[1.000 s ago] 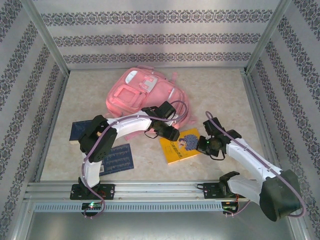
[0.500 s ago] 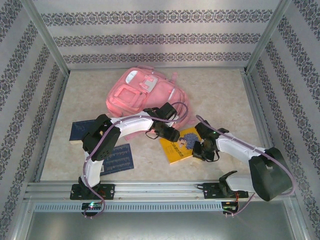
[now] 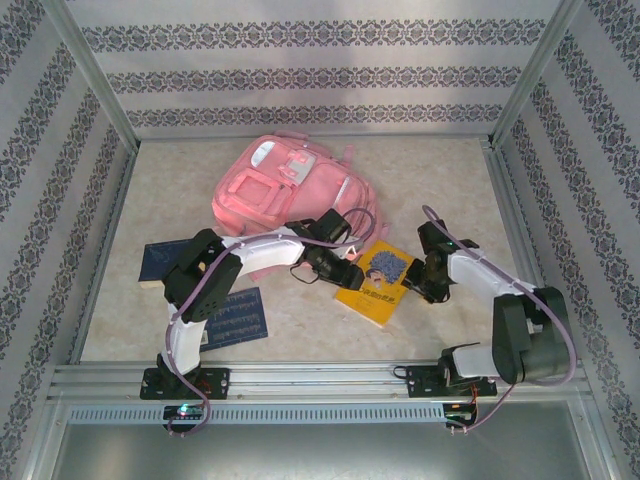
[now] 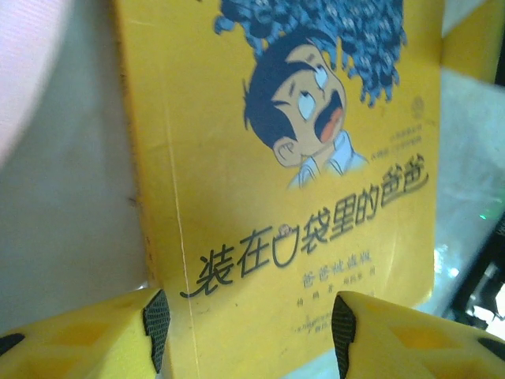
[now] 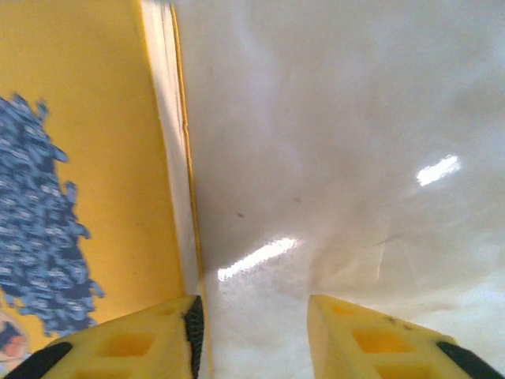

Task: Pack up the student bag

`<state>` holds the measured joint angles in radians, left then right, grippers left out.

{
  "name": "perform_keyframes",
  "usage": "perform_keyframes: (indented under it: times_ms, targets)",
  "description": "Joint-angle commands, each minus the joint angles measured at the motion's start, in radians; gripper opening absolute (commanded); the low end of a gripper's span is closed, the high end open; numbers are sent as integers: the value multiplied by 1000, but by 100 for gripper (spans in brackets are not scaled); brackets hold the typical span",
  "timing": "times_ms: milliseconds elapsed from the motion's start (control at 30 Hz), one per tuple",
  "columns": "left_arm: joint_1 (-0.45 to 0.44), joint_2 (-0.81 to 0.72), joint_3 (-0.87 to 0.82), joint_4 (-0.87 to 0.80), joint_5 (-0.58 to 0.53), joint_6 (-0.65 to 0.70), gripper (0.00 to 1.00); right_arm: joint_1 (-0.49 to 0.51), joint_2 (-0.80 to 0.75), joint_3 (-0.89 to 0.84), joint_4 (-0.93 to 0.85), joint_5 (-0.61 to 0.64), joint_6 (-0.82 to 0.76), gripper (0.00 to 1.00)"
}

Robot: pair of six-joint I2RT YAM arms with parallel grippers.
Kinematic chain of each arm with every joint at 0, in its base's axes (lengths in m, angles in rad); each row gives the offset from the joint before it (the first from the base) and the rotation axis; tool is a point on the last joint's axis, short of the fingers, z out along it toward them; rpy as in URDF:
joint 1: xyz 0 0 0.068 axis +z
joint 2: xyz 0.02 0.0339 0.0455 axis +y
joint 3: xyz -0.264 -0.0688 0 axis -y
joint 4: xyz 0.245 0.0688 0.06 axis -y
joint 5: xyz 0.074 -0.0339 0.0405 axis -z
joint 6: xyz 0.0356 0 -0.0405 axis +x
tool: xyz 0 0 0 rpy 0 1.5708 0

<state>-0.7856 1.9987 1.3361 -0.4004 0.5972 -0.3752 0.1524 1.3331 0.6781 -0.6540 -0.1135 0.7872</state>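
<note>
- Toward the far middle of the table [image 3: 450, 190], a pink backpack [image 3: 285, 185], lying flat with front pockets and white trim facing up (by far the biggest thing in sight).
- Just nearer than the backpack and a little to the right, a yellow book [image 3: 378, 282], flat on the table, cover up: a cartoon boy under a blue scribbled cloud, with Chinese lettering below.
- Left gripper [image 4: 248, 324] low over the left long edge of the book, jaws apart, black pads [image 4: 155, 320] facing each other with the cover between and beneath them. Not clamped on anything (contact with the cover impossible to tell).
- Seen from above, left arm bent along the backpack's near edge, reaching to the book's left side.
- Right gripper [image 5: 252, 324] at the book's right edge, jaws apart, one finger over the page edge and the other over bare table. Nothing held.
- Off to the left, a blue book [image 3: 160, 262] by the left arm's elbow and a second blue book [image 3: 236, 316] nearer the arm bases, both flat and well apart from the yellow one.
</note>
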Motion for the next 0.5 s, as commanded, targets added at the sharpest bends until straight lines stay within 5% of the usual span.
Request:
perform_keyframes:
  times_ms: [0,200,467]
  targets:
    - [-23,23,-23,21,114,-4,58,-19,-97,21,-29,79,16,45]
    - [-23,18,-26,65,105,-22,58,-43,-103,-37,72,-116,14,49]
    - [-23,40,13,56,72,-25,58,-80,-40,-74,113,-163,-34,55]
